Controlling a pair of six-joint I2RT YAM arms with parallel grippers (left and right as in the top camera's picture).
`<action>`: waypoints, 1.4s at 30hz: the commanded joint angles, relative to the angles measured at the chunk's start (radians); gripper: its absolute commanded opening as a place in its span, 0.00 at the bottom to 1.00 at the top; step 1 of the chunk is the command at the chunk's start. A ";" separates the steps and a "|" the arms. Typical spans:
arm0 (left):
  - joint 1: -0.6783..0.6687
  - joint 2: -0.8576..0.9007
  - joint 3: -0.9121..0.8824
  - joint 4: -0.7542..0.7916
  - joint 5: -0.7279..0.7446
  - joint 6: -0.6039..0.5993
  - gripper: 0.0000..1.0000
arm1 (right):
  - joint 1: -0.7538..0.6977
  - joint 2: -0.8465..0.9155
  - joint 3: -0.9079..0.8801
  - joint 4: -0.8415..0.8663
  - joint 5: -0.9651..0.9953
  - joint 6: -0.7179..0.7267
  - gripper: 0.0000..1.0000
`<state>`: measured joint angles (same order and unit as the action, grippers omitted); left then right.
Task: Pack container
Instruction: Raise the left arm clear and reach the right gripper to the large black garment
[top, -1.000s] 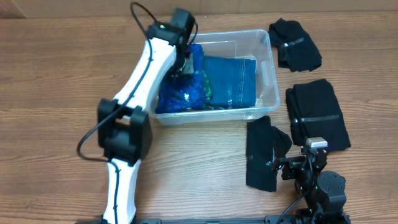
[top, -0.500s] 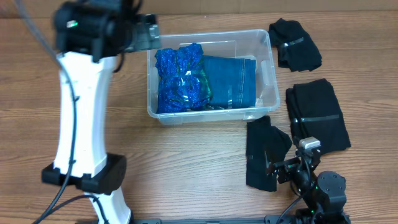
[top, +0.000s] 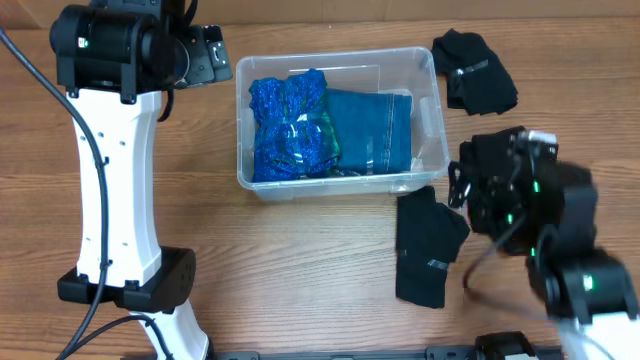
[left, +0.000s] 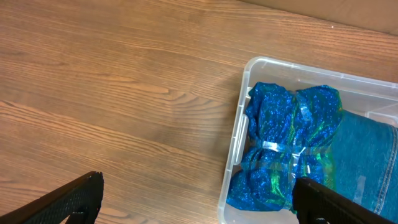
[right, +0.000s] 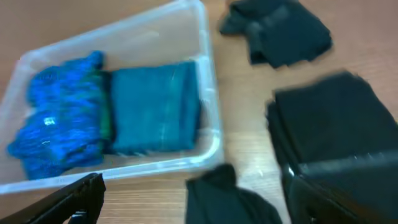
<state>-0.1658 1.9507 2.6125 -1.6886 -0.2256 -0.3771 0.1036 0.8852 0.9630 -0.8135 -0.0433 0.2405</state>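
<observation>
L gripper (left: 198, 186) is spread & empty just left of the container (top: 425, 75), which sits mid table (left: 93, 74) w/ blue bundle (top: 290, 125) + folded denim (top: 375, 130) inside, so I hang R gripper (right: 196, 186), also spread, over the black garments (top: 425, 250), prob. for next pick.

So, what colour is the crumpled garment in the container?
Garment: sparkly blue-green; left wrist view shows best.
</observation>
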 joint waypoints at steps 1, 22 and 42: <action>0.003 0.006 0.007 -0.001 -0.018 0.019 1.00 | -0.170 0.187 0.119 -0.051 -0.047 0.048 1.00; 0.003 0.006 0.007 -0.001 -0.018 0.019 1.00 | -0.748 0.945 0.151 0.197 -0.519 -0.458 0.96; 0.003 0.006 0.007 -0.001 -0.018 0.019 1.00 | -0.590 0.916 0.113 -0.020 -0.608 -0.166 0.26</action>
<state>-0.1658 1.9507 2.6122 -1.6882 -0.2256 -0.3660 -0.4904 1.8282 1.0855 -0.8234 -0.5198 0.0711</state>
